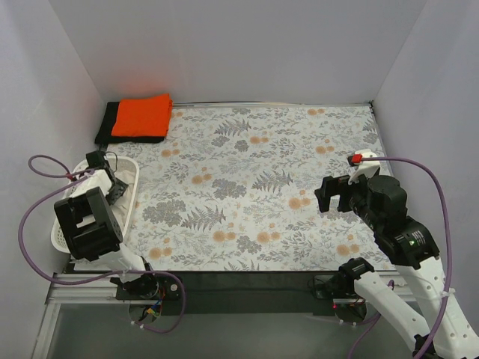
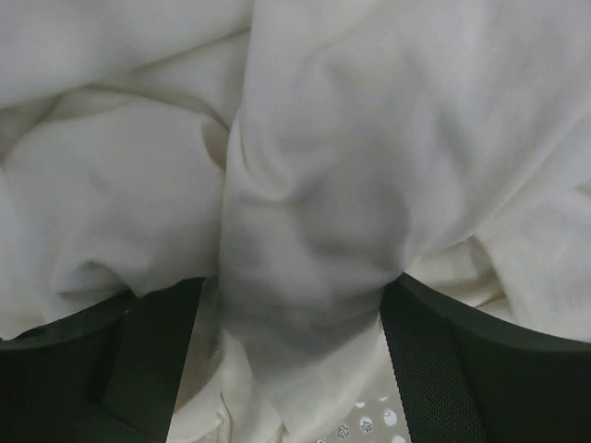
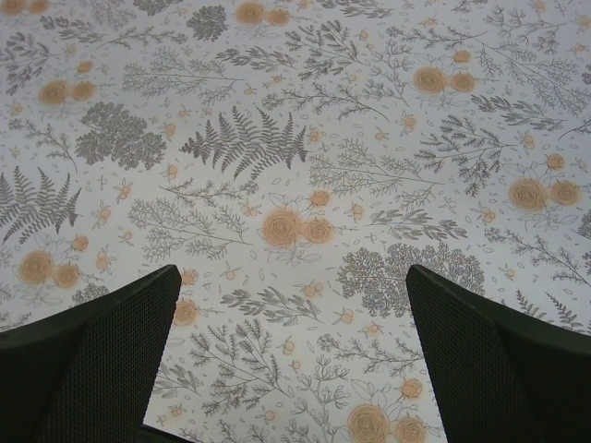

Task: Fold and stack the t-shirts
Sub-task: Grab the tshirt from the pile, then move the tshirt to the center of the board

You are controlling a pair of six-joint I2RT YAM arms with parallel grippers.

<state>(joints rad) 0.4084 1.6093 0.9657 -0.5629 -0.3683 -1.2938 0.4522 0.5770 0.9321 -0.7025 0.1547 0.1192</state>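
The cream t-shirt [image 2: 305, 166] lies crumpled in the white basket [image 1: 57, 236] at the table's left edge and fills the left wrist view. My left gripper [image 1: 112, 187] reaches down into the basket; its jaws stand wide, with a raised fold of the cream shirt between the fingers [image 2: 443, 369]. The orange t-shirt [image 1: 142, 116] lies folded on top of the folded black t-shirt [image 1: 106, 123] at the far left corner. My right gripper [image 1: 331, 196] hovers open and empty over the right side of the floral tablecloth [image 3: 291, 185].
The basket's perforated floor [image 2: 369, 425] shows under the cream shirt. White walls enclose the table on the left, back and right. The floral cloth [image 1: 254, 187] covers the table between the two arms.
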